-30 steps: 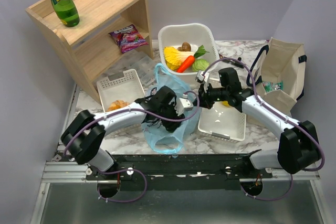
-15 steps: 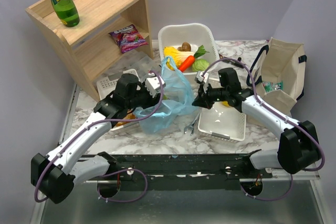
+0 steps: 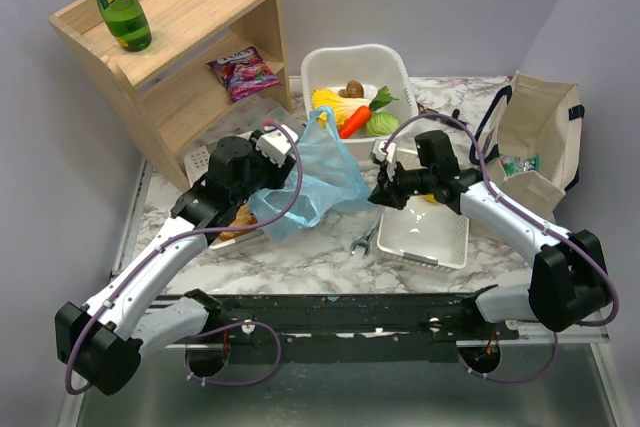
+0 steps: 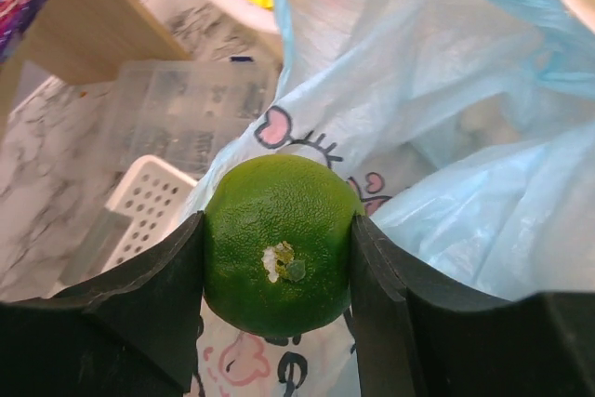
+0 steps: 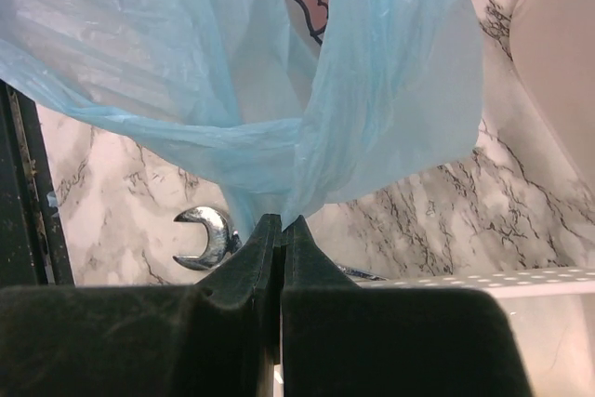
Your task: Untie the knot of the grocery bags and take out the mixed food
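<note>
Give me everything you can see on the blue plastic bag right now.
The blue plastic bag is thin, translucent, crinkled film with pink-and-black cartoon prints. It is drawn out sideways above the marble table, one loop handle sticking up toward the white basket. The right gripper is shut on a bunched fold of its edge. The left gripper holds a green round fruit just in front of its printed side.

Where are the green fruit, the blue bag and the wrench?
green fruit (image 4: 279,244), left wrist view, front face
blue bag (image 3: 325,187), top external view, middle panel
wrench (image 5: 206,234), right wrist view, open end
</note>
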Action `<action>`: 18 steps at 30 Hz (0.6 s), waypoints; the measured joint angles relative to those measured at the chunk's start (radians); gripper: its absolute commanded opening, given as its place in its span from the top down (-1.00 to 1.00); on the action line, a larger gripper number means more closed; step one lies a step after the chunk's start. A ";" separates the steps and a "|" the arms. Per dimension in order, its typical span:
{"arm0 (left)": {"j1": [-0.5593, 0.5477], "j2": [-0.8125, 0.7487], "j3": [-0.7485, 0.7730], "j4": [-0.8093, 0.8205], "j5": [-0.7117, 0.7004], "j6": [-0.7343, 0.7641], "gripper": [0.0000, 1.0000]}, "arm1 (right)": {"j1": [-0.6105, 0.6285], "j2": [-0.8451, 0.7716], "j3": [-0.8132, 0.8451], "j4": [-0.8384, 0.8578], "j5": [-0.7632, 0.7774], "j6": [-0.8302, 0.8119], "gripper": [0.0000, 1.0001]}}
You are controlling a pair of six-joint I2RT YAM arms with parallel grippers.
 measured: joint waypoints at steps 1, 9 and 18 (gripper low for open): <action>0.010 -0.002 0.001 -0.001 -0.014 0.008 0.99 | -0.001 0.000 0.001 -0.001 0.000 -0.005 0.99; 0.169 -0.098 0.002 -0.039 0.027 0.054 0.92 | -0.028 0.000 0.005 -0.044 0.016 -0.046 0.99; 0.252 -0.098 0.074 -0.079 0.527 -0.026 0.93 | -0.032 0.058 0.052 -0.050 -0.001 -0.026 0.99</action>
